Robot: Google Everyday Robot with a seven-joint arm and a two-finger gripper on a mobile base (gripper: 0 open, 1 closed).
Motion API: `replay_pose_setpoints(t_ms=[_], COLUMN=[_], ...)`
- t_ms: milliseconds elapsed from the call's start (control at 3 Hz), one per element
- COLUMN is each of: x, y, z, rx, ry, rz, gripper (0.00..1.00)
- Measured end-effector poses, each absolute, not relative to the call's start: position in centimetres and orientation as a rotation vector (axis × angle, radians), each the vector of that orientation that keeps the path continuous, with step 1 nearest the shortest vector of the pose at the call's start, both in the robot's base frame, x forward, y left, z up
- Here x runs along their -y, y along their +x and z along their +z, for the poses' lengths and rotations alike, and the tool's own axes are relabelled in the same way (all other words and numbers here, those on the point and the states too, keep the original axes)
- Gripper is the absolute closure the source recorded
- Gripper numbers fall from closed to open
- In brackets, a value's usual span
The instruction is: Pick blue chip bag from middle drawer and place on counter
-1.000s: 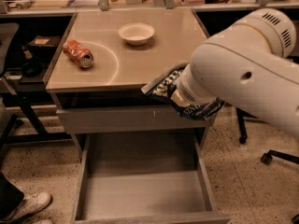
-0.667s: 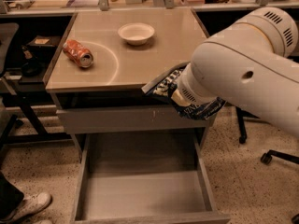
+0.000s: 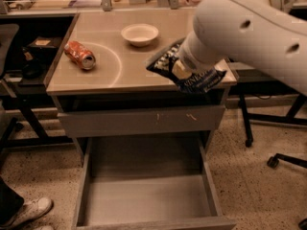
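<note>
The blue chip bag (image 3: 164, 64), dark blue and crinkled with white lettering, hangs at the end of my white arm over the front right corner of the beige counter (image 3: 120, 73). My gripper (image 3: 181, 70) is shut on the bag; the bulky arm hides most of it. The bag's lower end reaches past the counter's front edge. The middle drawer (image 3: 144, 195) stands pulled out below, with its grey floor bare.
A crushed orange soda can (image 3: 80, 55) lies on the counter's left, and a white bowl (image 3: 139, 34) sits at its back middle. A shut grey drawer front with scuff marks (image 3: 139, 121) is under the counter. Chair legs and castors (image 3: 273, 161) stand right; a shoe (image 3: 26, 211) shows bottom left.
My arm has lifted the bag up and back, from in front of the counter's front edge to above its right corner. The can, bowl and drawer have not moved.
</note>
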State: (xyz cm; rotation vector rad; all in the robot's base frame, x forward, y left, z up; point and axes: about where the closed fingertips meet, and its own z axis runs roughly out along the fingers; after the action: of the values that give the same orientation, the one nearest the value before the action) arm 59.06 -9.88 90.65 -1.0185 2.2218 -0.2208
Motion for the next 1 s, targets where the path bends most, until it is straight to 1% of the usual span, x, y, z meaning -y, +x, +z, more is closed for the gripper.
replay_pose_setpoints(t_ms=[333,1000], x=[9.3,7.1], y=[63.1,70.4], z=[92.4,91.5], rx=[-2.191,-2.163], ry=[-1.029,-1.067], rz=[-0.224,-0.183], gripper=[1.0,1.0])
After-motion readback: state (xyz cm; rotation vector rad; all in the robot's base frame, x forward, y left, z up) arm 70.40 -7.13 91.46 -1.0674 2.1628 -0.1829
